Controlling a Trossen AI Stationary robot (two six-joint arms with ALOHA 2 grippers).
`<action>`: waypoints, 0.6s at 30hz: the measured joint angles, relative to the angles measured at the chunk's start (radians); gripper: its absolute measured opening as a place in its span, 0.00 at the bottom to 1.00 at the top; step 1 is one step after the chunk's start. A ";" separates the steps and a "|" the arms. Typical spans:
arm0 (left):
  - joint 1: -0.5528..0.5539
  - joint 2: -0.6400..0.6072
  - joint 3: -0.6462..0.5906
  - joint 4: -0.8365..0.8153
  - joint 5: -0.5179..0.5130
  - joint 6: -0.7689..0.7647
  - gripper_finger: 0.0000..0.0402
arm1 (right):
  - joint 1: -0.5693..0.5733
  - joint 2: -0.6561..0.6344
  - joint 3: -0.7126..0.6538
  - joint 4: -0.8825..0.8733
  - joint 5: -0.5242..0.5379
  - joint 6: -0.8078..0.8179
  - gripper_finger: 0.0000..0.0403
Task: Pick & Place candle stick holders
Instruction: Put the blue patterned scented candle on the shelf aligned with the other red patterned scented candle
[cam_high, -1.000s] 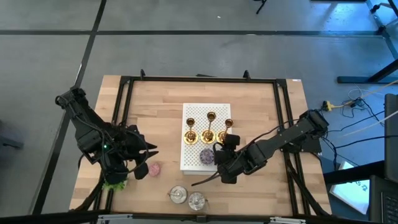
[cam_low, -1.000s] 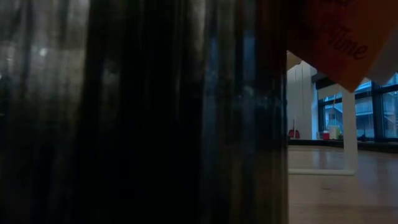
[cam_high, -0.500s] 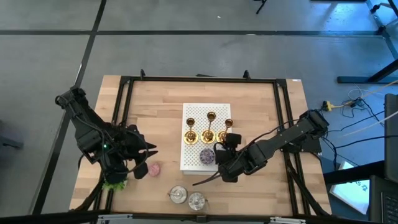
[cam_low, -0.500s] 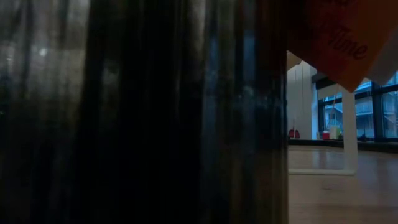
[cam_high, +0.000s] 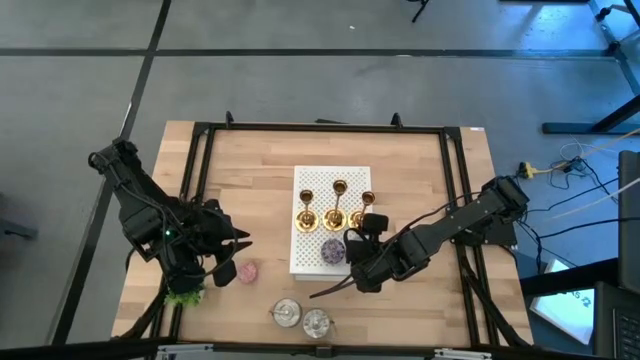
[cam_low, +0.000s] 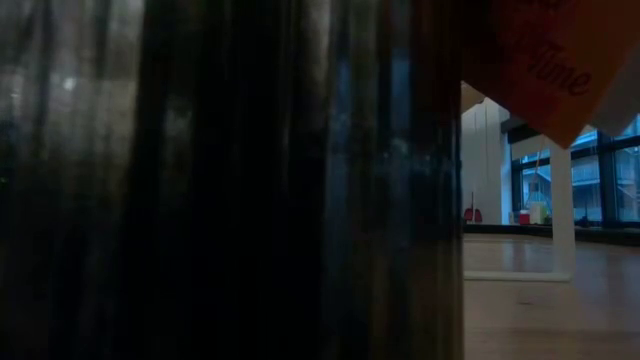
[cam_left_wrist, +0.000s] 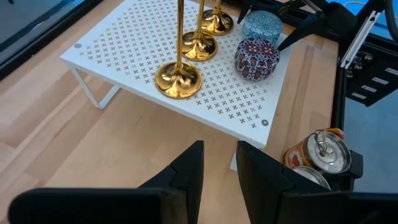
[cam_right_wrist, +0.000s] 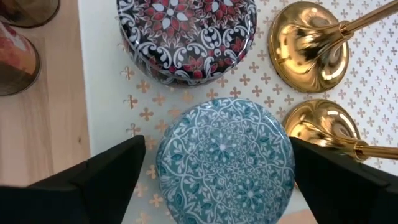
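Three gold candle stick holders stand upright on their round bases on a white perforated stand. Their bases also show in the left wrist view and the right wrist view. My right gripper is open wide over the stand's near right corner. Its fingers stand on either side of a blue patterned tin, next to a red-and-purple tin. My left gripper is open by a narrow gap and empty. It is over the table, left of the stand. My right gripper has one finger on each side of the blue tin's round wall, coming from above. The tin sits flat on the white stand. I cannot tell whether the fingers touch it.
A pink disc lies on the table by my left gripper. Two squat shiny pots stand near the front edge. A black frame runs around the table. The low view is mostly blocked by something dark.
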 joint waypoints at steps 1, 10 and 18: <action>0.000 0.000 0.000 0.000 0.000 0.000 0.23 | 0.000 0.000 0.000 0.001 0.000 0.004 0.97; 0.000 -0.002 0.000 -0.010 0.002 0.000 0.23 | 0.014 0.000 0.000 0.014 -0.006 0.036 0.97; 0.000 -0.002 0.000 -0.010 0.002 -0.001 0.23 | 0.020 0.000 0.000 0.015 0.010 0.018 0.97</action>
